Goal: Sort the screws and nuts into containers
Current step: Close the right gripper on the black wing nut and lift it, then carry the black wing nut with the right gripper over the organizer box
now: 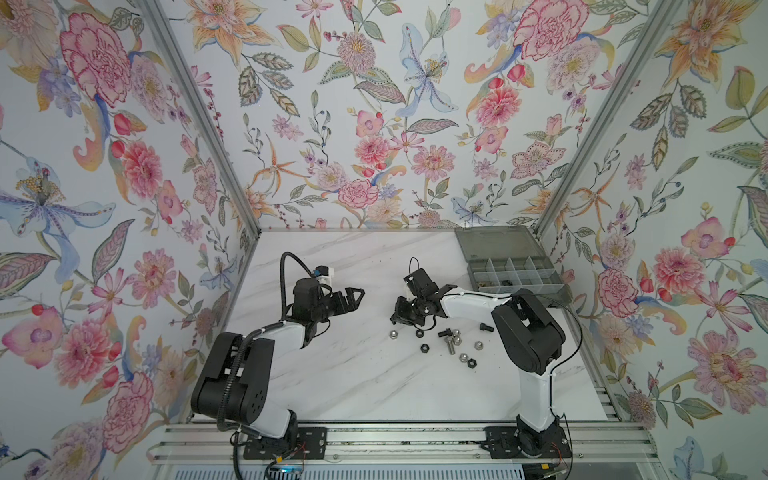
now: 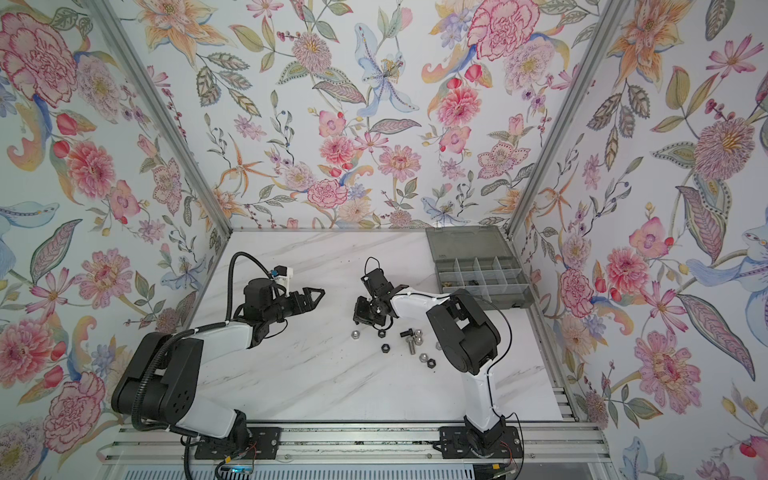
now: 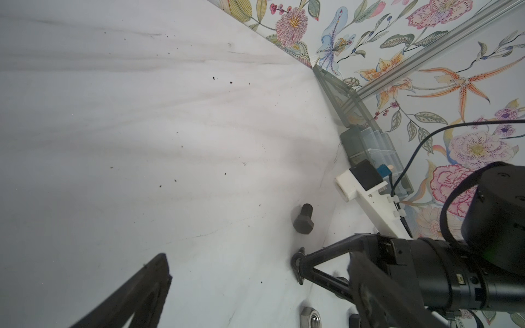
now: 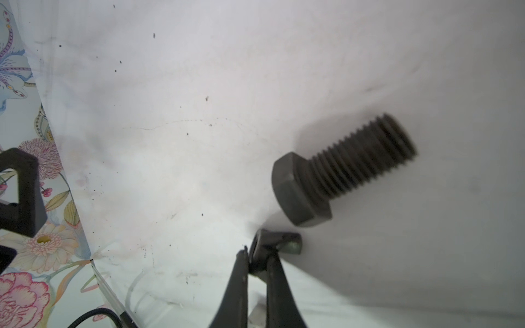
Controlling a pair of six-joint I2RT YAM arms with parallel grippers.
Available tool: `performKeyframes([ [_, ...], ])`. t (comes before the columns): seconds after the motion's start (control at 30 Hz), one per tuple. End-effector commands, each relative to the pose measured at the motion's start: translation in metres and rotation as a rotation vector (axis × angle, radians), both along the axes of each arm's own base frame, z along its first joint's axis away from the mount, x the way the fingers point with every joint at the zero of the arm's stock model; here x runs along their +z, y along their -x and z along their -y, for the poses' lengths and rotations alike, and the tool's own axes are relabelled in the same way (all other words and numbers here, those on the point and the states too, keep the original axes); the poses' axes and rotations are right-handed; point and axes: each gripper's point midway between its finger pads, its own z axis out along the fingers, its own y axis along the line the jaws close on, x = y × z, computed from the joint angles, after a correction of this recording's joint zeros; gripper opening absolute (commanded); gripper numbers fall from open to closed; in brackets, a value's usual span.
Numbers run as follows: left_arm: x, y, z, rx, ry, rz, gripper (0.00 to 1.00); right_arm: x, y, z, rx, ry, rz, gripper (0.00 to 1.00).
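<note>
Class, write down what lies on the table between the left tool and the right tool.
Nothing: in both top views only bare marble table separates the open left tool from the right tool, which is shut on a black bolt.

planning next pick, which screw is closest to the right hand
The short black hex-head bolt just beside the right hand; the long silver bolt lies farther off.

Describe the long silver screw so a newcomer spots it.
On the white marble table, look at the loose hardware in front of the grey organiser box. The silver screw lies mid-cluster beside shiny rounded nuts; it's the only silver piece with a shank, the other screws are short and black.
</note>
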Motion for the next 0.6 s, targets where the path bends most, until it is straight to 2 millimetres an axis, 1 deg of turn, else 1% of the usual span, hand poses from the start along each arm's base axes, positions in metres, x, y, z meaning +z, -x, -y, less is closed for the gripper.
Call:
performKeyframes([
  [0.0,-0.002,0.003,0.007,-0.030,0.015,-0.008,0.99,0.002,0.003,0.016,0.042,0.084,0.050,0.00],
  [0.17,-0.001,0.003,0.007,-0.030,0.015,-0.004,0.99,0.033,0.001,0.021,0.079,0.032,0.108,0.00],
  [0.23,-0.002,0.004,0.006,-0.026,0.013,-0.006,0.99,0.048,0.004,0.023,0.095,0.010,0.129,0.00],
  [0.27,-0.001,0.003,0.006,-0.025,0.014,-0.005,0.99,0.055,-0.005,0.036,0.066,0.008,0.143,0.00],
  [0.43,-0.001,0.002,0.008,-0.029,0.024,-0.004,0.99,0.085,-0.011,0.074,0.010,0.000,0.194,0.00],
  [0.57,0.000,0.002,0.008,-0.029,0.026,-0.004,0.99,0.102,-0.013,0.103,-0.047,-0.016,0.219,0.00],
])
